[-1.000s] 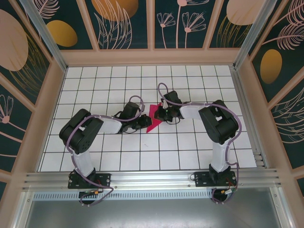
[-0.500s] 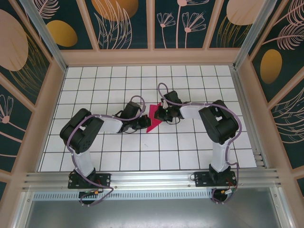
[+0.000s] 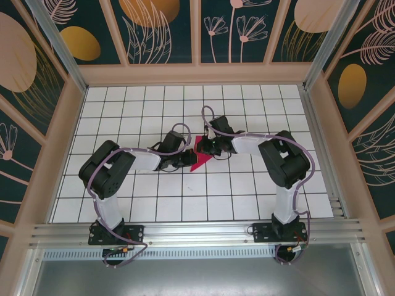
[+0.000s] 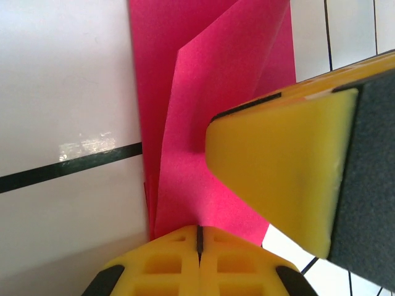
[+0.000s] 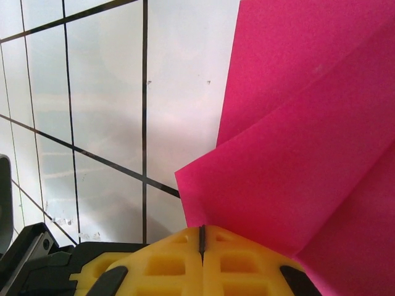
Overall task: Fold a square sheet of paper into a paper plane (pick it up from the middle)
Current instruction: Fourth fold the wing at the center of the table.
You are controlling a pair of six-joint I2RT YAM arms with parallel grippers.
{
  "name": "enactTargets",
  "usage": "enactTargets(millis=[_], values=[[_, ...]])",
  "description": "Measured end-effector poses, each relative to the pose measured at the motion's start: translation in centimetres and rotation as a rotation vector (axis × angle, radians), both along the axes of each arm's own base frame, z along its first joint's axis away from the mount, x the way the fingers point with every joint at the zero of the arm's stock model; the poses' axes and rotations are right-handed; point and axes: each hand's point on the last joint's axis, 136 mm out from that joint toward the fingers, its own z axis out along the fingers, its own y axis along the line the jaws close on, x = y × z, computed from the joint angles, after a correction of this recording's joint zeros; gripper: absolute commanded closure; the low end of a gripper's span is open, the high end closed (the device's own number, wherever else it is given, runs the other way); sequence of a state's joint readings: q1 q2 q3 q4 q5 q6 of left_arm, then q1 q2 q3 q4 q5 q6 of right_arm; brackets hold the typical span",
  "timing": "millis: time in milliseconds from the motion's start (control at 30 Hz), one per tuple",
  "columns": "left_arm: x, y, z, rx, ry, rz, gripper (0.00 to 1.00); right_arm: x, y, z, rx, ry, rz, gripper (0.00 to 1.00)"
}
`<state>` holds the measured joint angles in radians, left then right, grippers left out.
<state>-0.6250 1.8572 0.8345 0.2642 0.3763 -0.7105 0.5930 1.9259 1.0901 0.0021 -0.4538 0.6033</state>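
The square sheet of paper (image 3: pixel 199 159), magenta-pink and creased into overlapping layers, serves as the mark for everything else. The white grid table (image 3: pixel 123 105) spreads out from it about evenly to the left, right, far and near sides. From above, the sheet reads as a small pointed pink shape, partly hidden by two black wrists. The left gripper (image 3: pixel 185 159) sits against the sheet's left edge and the right gripper (image 3: pixel 207 148) against its far right side, so the sheet lies between them and touches both. In the left wrist view, that gripper's yellow fingers (image 4: pixel 173 265) are pressed together with only a thin seam between them. The sheet (image 4: pixel 210 92) rises straight out of that seam, pinched at its near edge, with one flap standing up off the layer below. A yellow, black-backed finger of the right gripper (image 4: pixel 290 166) rests over the sheet's right part. In the right wrist view, the yellow fingers (image 5: pixel 234 265) are likewise closed to a seam, clamped on a corner of the sheet (image 5: pixel 308 154). From there the sheet fans up and to the right in two layers, with bare tiles (image 5: pixel 105 92) to its left.
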Motion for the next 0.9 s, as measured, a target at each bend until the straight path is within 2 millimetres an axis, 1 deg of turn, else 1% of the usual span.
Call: enactTargets(millis=[200,333,600,767,900], values=[[0.0,0.0,0.0,0.006,-0.005,0.003,0.96,0.0,-0.3,-0.4,-0.014,0.006,-0.008,0.98],[0.0,0.0,0.0,0.007,-0.005,0.003,0.96,0.1,-1.0,-1.2,-0.029,0.018,-0.019,0.98],[0.0,0.0,0.0,0.007,-0.007,0.001,0.96,0.8,-2.0,-1.7,-0.039,0.013,-0.029,0.98],[0.0,0.0,-0.1,0.008,-0.008,0.001,0.96,2.1,-3.5,-1.8,-0.039,0.004,-0.053,0.98],[0.0,0.0,-0.1,0.009,-0.011,-0.002,0.96,2.4,-3.6,-1.8,-0.020,0.012,-0.036,0.98]])
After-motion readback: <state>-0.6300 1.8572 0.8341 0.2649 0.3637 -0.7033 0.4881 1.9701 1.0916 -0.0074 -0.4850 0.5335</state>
